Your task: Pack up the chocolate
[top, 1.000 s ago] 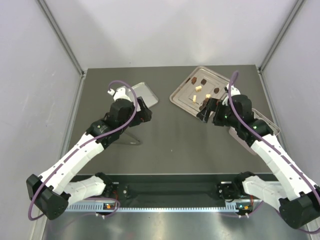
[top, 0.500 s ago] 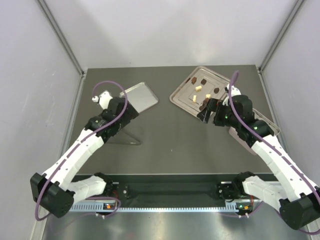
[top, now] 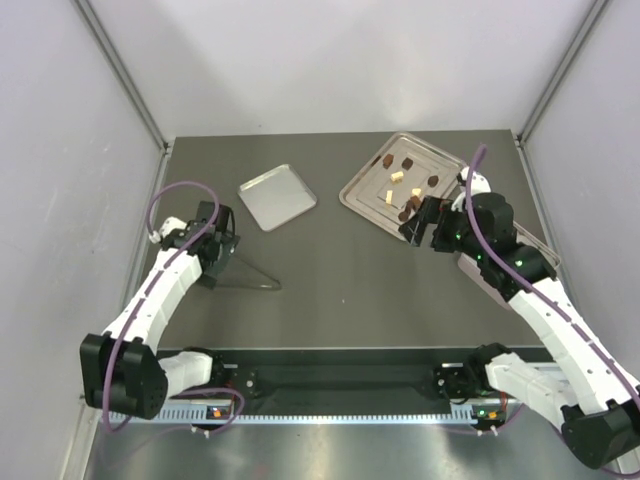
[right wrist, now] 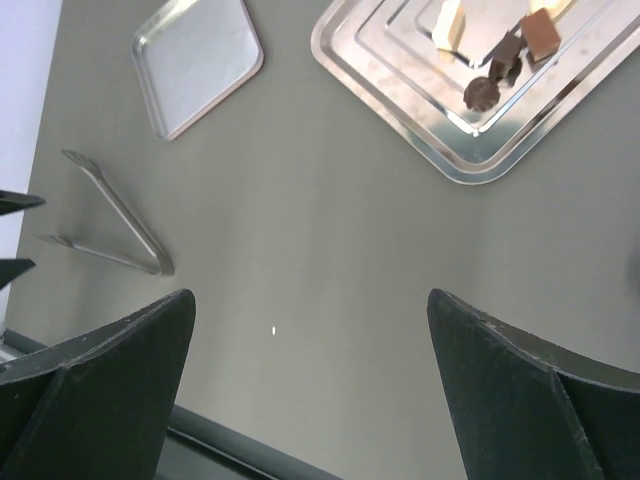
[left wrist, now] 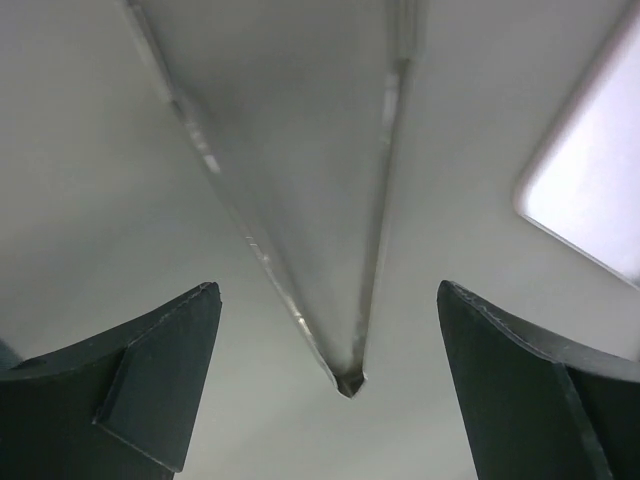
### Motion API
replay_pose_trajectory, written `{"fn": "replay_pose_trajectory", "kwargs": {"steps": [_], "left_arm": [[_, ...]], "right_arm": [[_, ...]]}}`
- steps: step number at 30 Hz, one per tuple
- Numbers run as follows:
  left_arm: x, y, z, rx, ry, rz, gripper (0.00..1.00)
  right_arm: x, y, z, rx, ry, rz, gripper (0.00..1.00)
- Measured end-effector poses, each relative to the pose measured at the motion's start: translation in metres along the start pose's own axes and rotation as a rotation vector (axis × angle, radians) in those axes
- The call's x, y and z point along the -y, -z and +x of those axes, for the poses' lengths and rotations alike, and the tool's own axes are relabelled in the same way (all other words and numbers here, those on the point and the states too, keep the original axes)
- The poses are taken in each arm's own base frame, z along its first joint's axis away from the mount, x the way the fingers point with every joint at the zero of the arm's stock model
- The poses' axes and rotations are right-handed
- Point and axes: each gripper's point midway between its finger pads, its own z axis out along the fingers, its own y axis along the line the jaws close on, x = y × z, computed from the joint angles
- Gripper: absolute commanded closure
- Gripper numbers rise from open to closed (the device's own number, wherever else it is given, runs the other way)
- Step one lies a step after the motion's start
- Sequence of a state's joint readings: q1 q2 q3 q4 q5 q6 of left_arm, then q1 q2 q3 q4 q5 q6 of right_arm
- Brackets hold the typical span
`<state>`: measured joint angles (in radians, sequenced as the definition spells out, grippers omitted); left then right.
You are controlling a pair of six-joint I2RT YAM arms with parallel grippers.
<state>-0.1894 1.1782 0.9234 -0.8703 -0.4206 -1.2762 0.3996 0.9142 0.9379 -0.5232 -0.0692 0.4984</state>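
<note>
The chocolate (top: pixel 397 177) sat upper right in the overhead view, as small pieces scattered over the large silver tray (top: pixel 352 196). Most were dark brown and a few were tan or cream. That tray lay close to the table's (top: pixel 350 290) far and right edges. A gap separated it from the small tray (top: pixel 277 196) at upper centre, and a broad stretch of bare table ran below both.

The right wrist view showed only the large tray's near corner, with a round dark piece, a dark block, a brown square and a cream bar. The overhead view took in the whole spread.

The right gripper (top: pixel 412 222) hung just off the large tray's near rim, jaws wide, holding nothing. At middle left, close to the table's left edge, the left gripper (top: pixel 215 243) was also spread wide and empty.

The left wrist view showed the tongs (left wrist: pixel 300 255) with their hinge tip low between the fingers, clear of both. Their arms fanned toward the top of the frame.
</note>
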Motion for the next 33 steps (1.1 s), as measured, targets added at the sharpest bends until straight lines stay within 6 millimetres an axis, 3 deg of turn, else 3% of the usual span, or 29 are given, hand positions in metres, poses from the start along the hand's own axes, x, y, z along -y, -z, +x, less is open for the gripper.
{"fn": "replay_pose_trajectory", "kwargs": {"steps": [7,13,23,33], "left_arm": [[-0.021,-0.029,0.017,-0.077,0.035,-0.177,0.01],[-0.023,-0.052,0.033,-0.145,0.025,-0.255,0.01],[-0.004,-0.06,0.034,-0.143,0.059,-0.177,0.01],[-0.007,-0.069,0.038,-0.137,0.071,-0.166,0.01]], "right_arm": [[0.002,0.008,-0.009,0.049,0.012,0.013,0.0],[0.004,0.008,-0.01,0.056,0.022,0.025,0.0],[0.003,0.014,-0.014,0.08,0.038,0.017,0.0],[0.006,0.016,-0.017,0.101,0.048,0.031,0.0]]}}
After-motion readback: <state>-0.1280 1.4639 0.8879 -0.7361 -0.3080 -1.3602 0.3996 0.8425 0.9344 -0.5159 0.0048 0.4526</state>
